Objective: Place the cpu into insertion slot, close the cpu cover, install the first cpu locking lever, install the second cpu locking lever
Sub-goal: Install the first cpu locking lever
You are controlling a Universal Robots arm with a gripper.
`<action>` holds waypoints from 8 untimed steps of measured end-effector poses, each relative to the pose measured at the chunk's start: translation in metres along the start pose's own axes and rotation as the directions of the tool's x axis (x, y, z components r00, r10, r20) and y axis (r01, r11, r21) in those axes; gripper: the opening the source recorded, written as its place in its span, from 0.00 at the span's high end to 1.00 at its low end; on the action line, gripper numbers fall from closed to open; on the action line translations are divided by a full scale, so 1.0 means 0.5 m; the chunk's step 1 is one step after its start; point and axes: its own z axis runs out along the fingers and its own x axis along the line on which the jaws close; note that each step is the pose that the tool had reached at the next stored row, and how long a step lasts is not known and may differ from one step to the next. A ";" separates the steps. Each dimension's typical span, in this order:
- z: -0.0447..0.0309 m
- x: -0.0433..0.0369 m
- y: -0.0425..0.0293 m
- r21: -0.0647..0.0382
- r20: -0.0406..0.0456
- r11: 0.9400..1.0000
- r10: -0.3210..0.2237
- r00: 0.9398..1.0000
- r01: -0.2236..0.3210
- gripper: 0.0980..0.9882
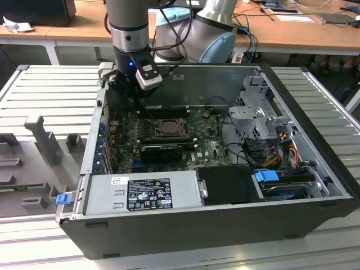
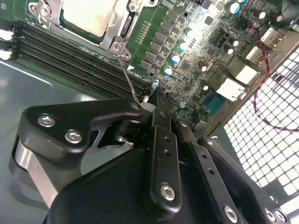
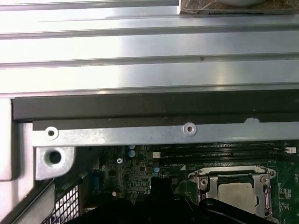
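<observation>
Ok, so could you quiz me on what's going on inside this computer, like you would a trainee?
1. True or false: the cpu cover is folded down around the cpu.
2. The thin wire locking lever is: A) swung out from the cover, its free end at the end effector; B) tucked flat along the cover's edge; C) snapped in two.
3. What colour is the circuit board around the cpu?
Key: 1 true; 2 A; 3 green.
</observation>
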 end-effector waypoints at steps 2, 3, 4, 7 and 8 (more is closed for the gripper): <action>0.000 -0.001 0.001 0.000 0.000 1.000 0.000 1.000 0.000 0.99; 0.000 -0.002 0.001 0.000 0.000 1.000 0.000 1.000 0.000 0.99; 0.000 -0.004 0.001 0.000 0.000 1.000 0.000 1.000 0.000 0.99; 0.000 -0.009 0.001 0.000 0.000 1.000 0.000 1.000 0.000 0.99; 0.000 -0.012 0.001 0.000 0.000 1.000 0.000 1.000 0.000 0.99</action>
